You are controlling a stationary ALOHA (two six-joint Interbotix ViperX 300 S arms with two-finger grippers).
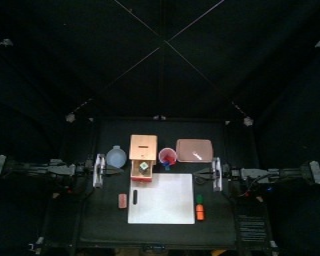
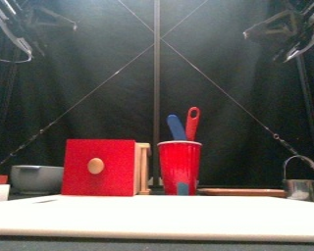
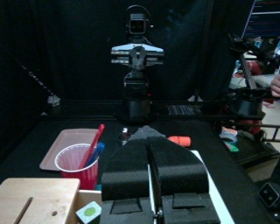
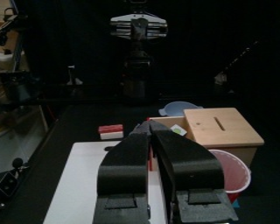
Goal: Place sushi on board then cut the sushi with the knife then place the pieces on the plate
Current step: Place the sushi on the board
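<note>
The white cutting board (image 1: 163,198) lies bare at the table's front. Behind it stands the red cup (image 1: 167,157) holding a blue knife (image 2: 176,126) and a red knife (image 2: 192,121). The pink tray (image 1: 194,150) lies at the back right. No dark green sushi roll shows in any view. My left gripper (image 1: 101,170) hangs at the board's left, its jaws (image 3: 149,133) shut on nothing. At the board's right my right gripper (image 1: 216,172) is likewise shut (image 4: 152,129) and holds nothing. Both are raised above the table.
The wooden box (image 1: 144,155) with its red drawer front (image 2: 99,168) stands left of the cup, and the blue-grey bowl (image 1: 115,157) is left of the box. A red and white toy (image 1: 121,200) lies left of the board, an orange toy (image 1: 199,211) on its right edge. A metal cutter (image 2: 301,184) stands at the right.
</note>
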